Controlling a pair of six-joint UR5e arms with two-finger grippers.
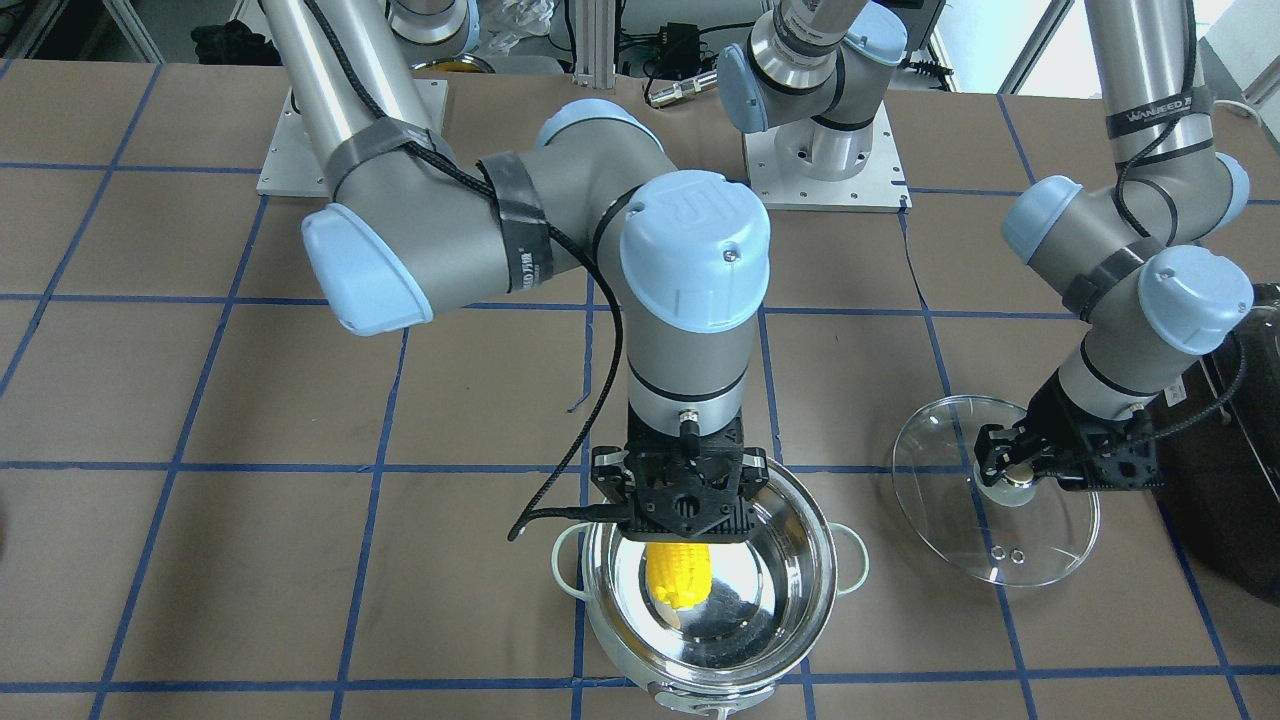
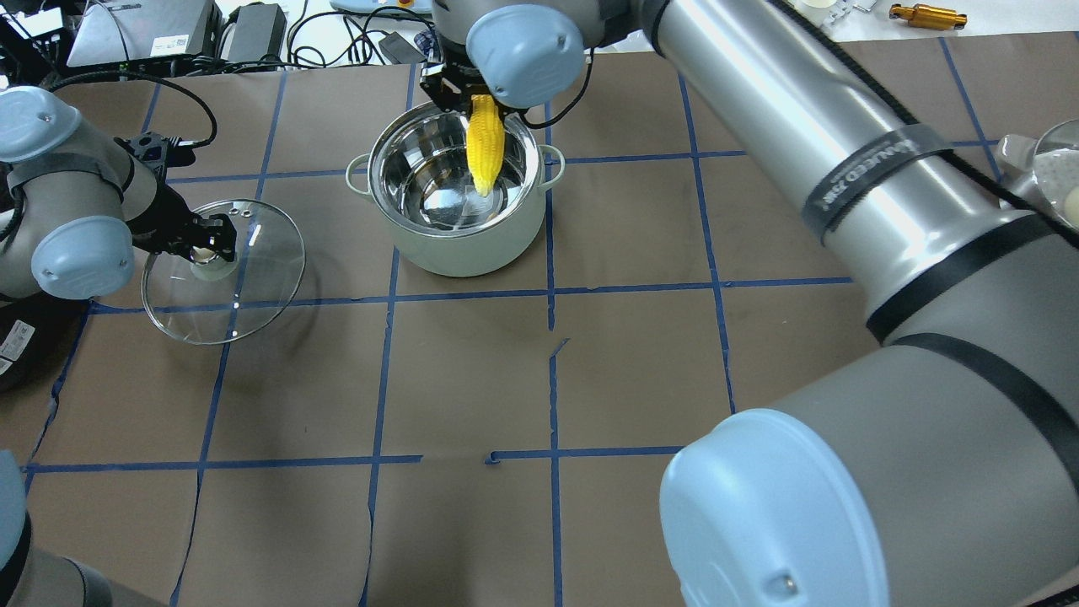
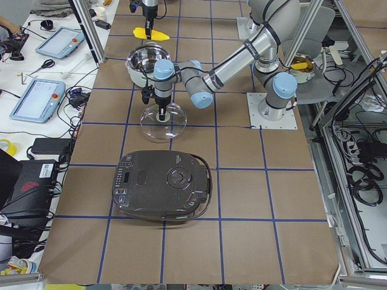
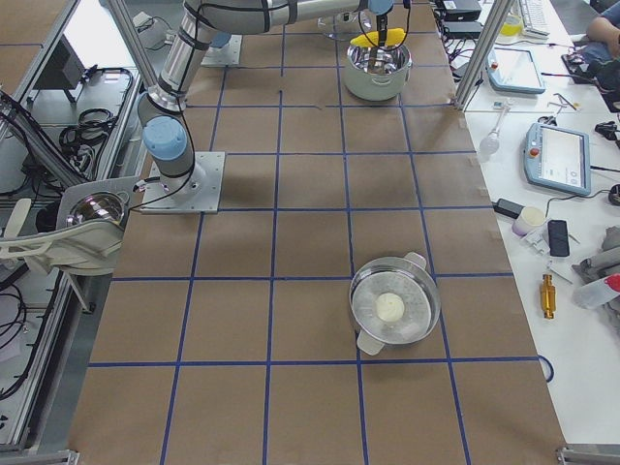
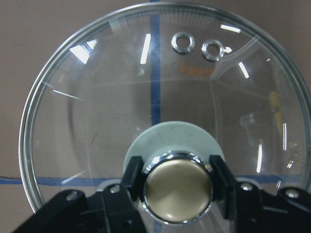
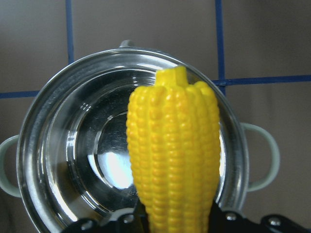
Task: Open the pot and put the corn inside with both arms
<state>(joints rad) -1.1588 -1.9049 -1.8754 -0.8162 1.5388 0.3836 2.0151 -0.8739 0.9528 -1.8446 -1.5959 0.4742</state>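
The shiny steel pot (image 1: 815, 530) stands open, with pale side handles; it also shows in the overhead view (image 2: 472, 253) and the right wrist view (image 6: 39, 145). My right gripper (image 1: 680, 525) is shut on the yellow corn (image 1: 680, 578) and holds it tip-down over the pot's mouth; the corn (image 2: 486, 143) (image 6: 172, 155) is tilted and not touching the bottom. My left gripper (image 1: 1010, 470) is shut on the brass-coloured knob (image 5: 177, 187) of the glass lid (image 1: 1040, 545) (image 2: 253, 278) and holds it low beside the pot. I cannot tell whether the lid touches the table.
A large black appliance (image 3: 163, 184) lies on the table beyond the lid, at the edge of the front view (image 1: 1230, 480). A second open pot (image 4: 392, 310) stands on the robot's right side. Blue tape lines grid the brown table.
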